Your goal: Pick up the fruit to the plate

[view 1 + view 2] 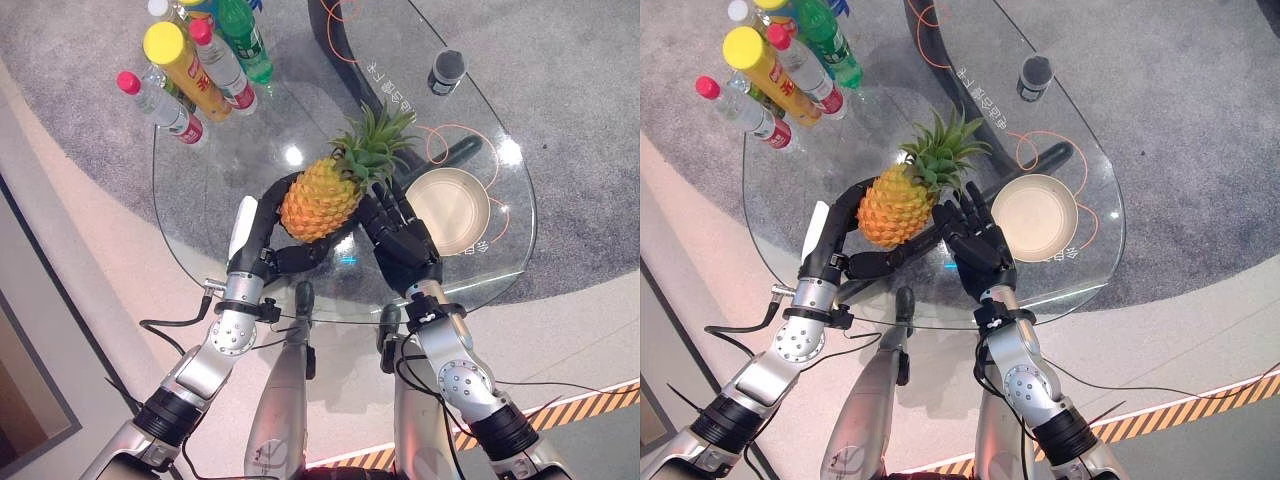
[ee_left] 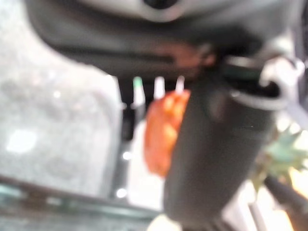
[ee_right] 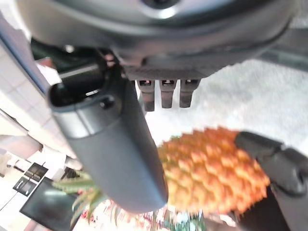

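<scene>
While both hands are at the fruit, the pineapple (image 1: 320,198) is held by the left hand alone over the glass table (image 1: 200,240), body low toward the robot's left, leafy crown (image 1: 375,140) pointing up and away toward its right, so the long axis runs diagonal, roughly aimed at the far right of the table. Left hand (image 1: 262,232) cups the left and near side of the body, fingers curved round under it, white cover on the back of the hand, black thumb on the near side; looks like a real wrap, not just a touch. Right hand (image 1: 400,235) lies beside the right flank near the base of the crown, fingers fairly straight and spread, open and not yet gripping; right wrist view has the pineapple just past the thumb, left hand's dark fingers on its far side. The fruit is lifted clear of the glass. Plate (image 1: 448,208) is just beside the right hand on its outer side, near but apart from the pineapple, empty. So the coming move is a handover, the right hand closing on the fruit before the left lets go, with the right hand lying between fruit and plate; risk I'd judge is the crown end tipping or the fruit rolling out of the grip. Bottles (image 1: 195,65) stand well apart at the far left, small dark-capped jar (image 1: 446,70) far right, neither in the path.
</scene>
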